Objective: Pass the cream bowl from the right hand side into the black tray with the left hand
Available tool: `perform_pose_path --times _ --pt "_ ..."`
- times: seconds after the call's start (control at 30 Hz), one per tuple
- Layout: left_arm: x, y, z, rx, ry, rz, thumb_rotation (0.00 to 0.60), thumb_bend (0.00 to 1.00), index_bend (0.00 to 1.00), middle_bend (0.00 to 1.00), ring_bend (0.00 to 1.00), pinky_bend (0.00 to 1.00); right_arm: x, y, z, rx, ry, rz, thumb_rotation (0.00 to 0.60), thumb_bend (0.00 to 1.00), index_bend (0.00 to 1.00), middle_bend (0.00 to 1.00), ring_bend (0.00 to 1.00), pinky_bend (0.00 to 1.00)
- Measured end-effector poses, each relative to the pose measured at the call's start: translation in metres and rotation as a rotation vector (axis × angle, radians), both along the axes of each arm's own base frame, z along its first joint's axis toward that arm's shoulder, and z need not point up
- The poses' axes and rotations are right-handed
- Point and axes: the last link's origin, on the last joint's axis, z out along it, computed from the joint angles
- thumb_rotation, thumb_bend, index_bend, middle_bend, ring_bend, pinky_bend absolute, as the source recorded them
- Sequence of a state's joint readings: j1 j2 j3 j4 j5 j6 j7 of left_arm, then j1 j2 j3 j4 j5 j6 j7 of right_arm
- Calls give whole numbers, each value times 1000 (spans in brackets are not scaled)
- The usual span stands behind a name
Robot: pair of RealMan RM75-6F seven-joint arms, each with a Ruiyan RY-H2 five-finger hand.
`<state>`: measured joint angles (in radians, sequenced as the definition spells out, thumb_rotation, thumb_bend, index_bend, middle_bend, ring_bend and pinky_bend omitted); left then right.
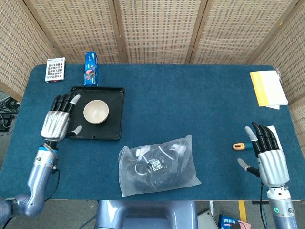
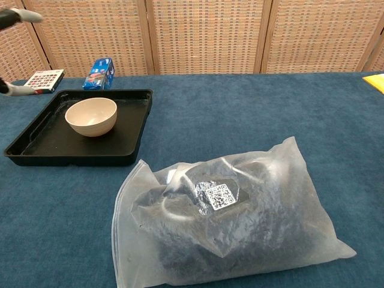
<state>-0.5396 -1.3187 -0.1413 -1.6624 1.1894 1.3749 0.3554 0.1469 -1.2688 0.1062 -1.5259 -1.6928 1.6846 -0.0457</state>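
The cream bowl (image 1: 96, 112) (image 2: 91, 116) stands upright inside the black tray (image 1: 113, 128) (image 2: 117, 150), toward its upper middle. My left hand (image 1: 58, 124) is raised off the tray's left edge, fingers spread, holding nothing; the chest view shows only its fingertips (image 2: 18, 15) at the top left corner. Far across the table, near the front right edge, my right hand (image 1: 269, 156) is open with fingers straight and nothing in it.
A clear plastic bag of dark cables (image 1: 158, 165) (image 2: 229, 214) lies at the front middle. A blue box (image 1: 91, 68) and a patterned card box (image 1: 55, 69) sit behind the tray. Yellow papers (image 1: 268, 88) lie at the far right, an orange-handled tool (image 1: 239, 146) beside my right hand.
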Motion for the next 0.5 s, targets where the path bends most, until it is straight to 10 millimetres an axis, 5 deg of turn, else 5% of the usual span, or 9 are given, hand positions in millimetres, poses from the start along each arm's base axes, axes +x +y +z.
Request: perform_pose_path --times 0.3,0.5 --pt "-42 -88 24 79 16 58 600 181 0 0 0 0 0 2 -5 -3 72 -31 600 184 0 0 0 23" --pt "-63 -126 29 76 56 102 600 180 0 0 0 0 -3 1 -15 37 126 -96 600 179 0 0 0 11"
